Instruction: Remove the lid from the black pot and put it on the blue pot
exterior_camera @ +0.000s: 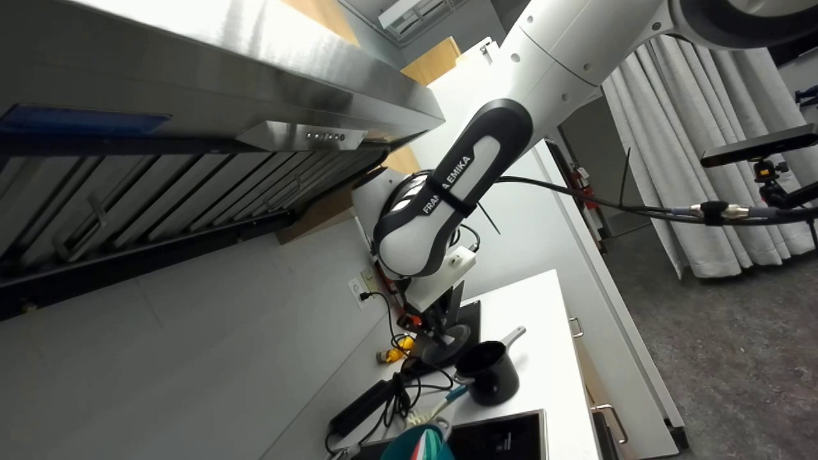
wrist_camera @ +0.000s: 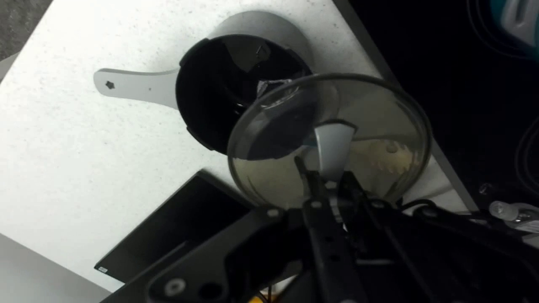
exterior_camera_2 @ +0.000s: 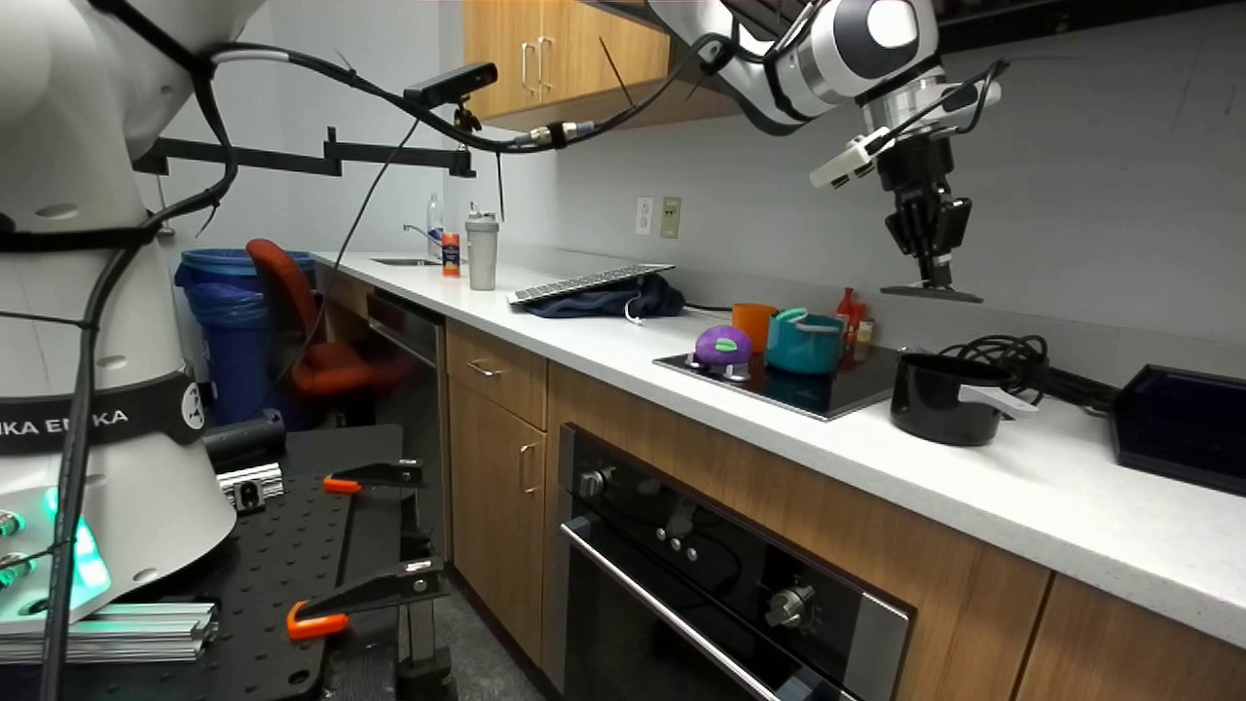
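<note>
My gripper (wrist_camera: 330, 179) is shut on the grey handle of the glass lid (wrist_camera: 366, 118). The lid hangs in the air above the counter, near level; it also shows in both exterior views (exterior_camera: 446, 345) (exterior_camera_2: 932, 292). The black pot (wrist_camera: 236, 92) stands uncovered on the counter, lower than the lid and partly overlapped by it in the wrist view; it is in both exterior views (exterior_camera: 497, 380) (exterior_camera_2: 944, 409). The blue pot (exterior_camera_2: 804, 343), teal, stands on the cooktop, cut off in an exterior view (exterior_camera: 396, 447). Only its corner shows in the wrist view (wrist_camera: 528, 25).
A purple ball (exterior_camera_2: 723, 346) and an orange cup (exterior_camera_2: 753, 321) are beside the blue pot on the cooktop (exterior_camera_2: 871, 375). A coiled black cable (exterior_camera_2: 1003, 352), a power strip (exterior_camera: 361, 409) and a black tray (exterior_camera_2: 1183, 428) lie near the black pot. A range hood (exterior_camera: 307, 137) hangs above.
</note>
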`<state>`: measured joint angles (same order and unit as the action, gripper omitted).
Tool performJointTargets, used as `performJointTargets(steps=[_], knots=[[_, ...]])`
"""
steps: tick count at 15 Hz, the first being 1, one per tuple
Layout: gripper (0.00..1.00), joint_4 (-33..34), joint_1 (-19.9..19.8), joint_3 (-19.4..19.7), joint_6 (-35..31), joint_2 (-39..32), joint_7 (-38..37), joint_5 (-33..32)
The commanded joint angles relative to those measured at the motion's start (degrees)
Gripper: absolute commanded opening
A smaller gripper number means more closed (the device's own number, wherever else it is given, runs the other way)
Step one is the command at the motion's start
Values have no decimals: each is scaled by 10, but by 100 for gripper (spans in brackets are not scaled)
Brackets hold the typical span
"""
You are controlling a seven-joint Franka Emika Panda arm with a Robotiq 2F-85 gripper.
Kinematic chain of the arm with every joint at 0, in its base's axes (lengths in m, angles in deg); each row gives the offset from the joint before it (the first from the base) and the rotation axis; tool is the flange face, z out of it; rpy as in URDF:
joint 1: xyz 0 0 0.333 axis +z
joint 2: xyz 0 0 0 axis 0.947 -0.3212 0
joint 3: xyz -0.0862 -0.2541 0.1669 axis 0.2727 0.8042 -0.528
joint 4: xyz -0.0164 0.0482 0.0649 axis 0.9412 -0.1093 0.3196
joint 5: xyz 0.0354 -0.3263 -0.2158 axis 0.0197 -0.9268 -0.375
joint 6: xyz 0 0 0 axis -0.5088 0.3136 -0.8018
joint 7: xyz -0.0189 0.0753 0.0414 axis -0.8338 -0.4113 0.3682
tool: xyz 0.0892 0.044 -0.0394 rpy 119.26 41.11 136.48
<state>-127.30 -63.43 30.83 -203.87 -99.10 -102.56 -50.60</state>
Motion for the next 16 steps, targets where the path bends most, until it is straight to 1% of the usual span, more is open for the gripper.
performJointTargets(steps=[1,4,16], knots=[[4,7,26,4,15,4,-8,-19],[4,11,40,3,16,1,-7,-27],[4,15,72,-9,19,-10,2,-34]])
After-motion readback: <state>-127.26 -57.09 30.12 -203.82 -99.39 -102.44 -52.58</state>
